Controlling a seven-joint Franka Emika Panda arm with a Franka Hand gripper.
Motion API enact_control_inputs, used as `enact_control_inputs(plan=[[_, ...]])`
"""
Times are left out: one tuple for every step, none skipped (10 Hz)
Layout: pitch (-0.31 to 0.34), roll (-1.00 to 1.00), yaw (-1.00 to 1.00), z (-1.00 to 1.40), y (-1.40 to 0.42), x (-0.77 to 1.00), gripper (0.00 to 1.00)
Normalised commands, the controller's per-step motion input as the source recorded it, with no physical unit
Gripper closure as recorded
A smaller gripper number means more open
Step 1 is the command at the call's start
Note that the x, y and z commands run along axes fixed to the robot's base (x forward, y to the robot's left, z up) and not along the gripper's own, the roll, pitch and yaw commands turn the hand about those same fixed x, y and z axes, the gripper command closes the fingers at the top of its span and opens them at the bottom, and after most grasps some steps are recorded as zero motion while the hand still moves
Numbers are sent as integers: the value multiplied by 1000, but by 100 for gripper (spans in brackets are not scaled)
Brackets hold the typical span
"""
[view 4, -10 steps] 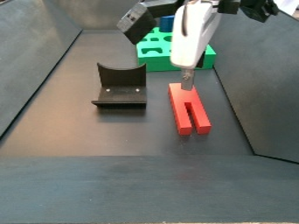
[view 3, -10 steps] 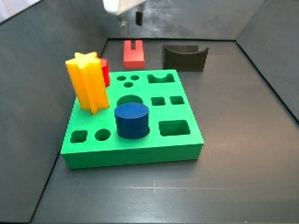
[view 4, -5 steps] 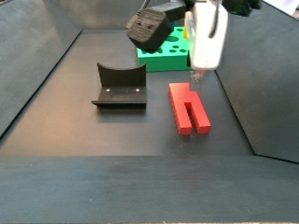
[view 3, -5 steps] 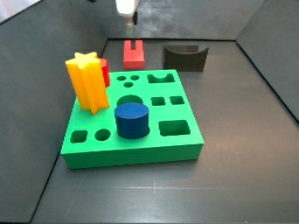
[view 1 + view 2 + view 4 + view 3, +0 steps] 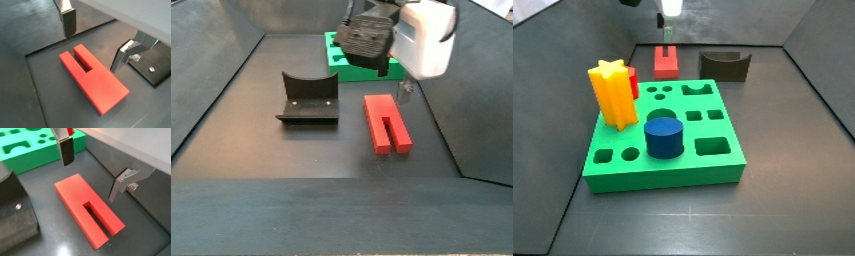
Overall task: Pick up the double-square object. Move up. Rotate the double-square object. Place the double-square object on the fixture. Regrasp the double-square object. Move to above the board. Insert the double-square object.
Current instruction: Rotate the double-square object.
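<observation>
I see the red block [image 5: 385,123] lying flat on the dark surface [image 5: 305,155], slotted end showing its two square legs. In both wrist views it lies below and between the fingers, touching neither [image 5: 93,77] [image 5: 87,210]. In a side view it sits just behind the green board [image 5: 660,135], at the far end [image 5: 665,62].

My end effector [image 5: 93,170] hangs above the block with its silver plates spread wide and nothing between them; one finger [image 5: 68,20] is on one side of the block, the other [image 5: 123,52] well across from it. In a side view the end effector [image 5: 669,25] is near the top edge, only partly visible, so I cannot judge its height well.

The fixture [image 5: 307,97], a dark block with a curved notch, stands beside the red block, apart from it [image 5: 724,65].

On the board stand a yellow star [image 5: 612,92] and a blue cylinder [image 5: 663,137], among open cut-outs.
</observation>
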Motion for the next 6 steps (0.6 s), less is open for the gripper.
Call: enact_control_inputs(plan=[[-10, 0, 1000, -35, 4, 40, 0], [-10, 0, 1000, -35, 4, 40, 0], [-11, 0, 1000, -35, 4, 40, 0], [-12, 0, 1000, -35, 4, 40, 0], [-12, 0, 1000, -35, 4, 40, 0], [-14, 0, 1000, -35, 4, 40, 0]])
